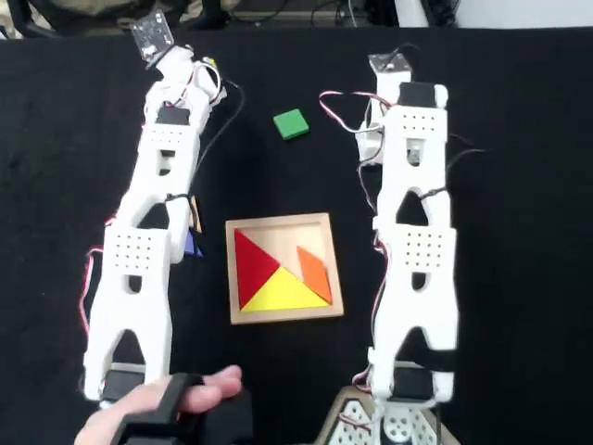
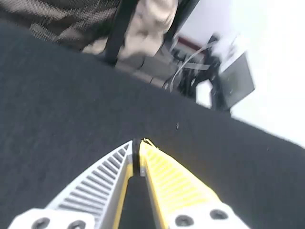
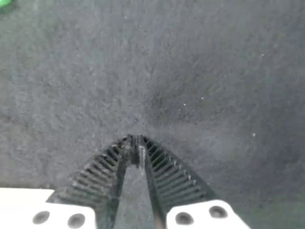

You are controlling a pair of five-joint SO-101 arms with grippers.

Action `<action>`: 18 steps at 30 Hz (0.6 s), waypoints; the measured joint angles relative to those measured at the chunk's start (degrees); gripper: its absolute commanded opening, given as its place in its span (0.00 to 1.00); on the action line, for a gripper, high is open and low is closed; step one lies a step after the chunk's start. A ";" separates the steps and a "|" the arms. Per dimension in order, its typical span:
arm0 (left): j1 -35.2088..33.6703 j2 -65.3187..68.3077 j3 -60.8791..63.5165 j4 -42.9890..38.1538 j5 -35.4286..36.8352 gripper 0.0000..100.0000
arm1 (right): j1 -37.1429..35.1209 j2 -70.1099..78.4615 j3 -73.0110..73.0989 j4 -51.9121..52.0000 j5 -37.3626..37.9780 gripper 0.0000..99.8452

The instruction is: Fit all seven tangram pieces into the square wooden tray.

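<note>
The square wooden tray lies between the two arms in the high view. It holds a red triangle, a yellow triangle and an orange piece. A green square lies on the black cloth beyond the tray, and its edge shows as a green patch in the right wrist view. A blue piece and a thin orange-edged piece peek out from under the left arm. My left gripper is stretched to the far edge, shut and empty. My right gripper is shut over bare cloth.
A person's hand holds a black object at the near left edge, beside the left arm's base. Cables trail beside the right arm near the green square. Chairs and clutter stand beyond the table's far edge.
</note>
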 measured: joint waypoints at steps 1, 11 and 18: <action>0.00 2.20 -2.29 -1.49 0.00 0.04 | 0.09 0.09 0.00 -0.09 0.00 0.01; -0.70 15.82 -26.90 3.43 2.20 0.04 | 0.09 0.44 0.00 -0.44 0.00 0.01; -4.13 10.02 -35.16 39.91 2.29 0.04 | 0.09 0.44 0.00 -1.05 0.00 0.01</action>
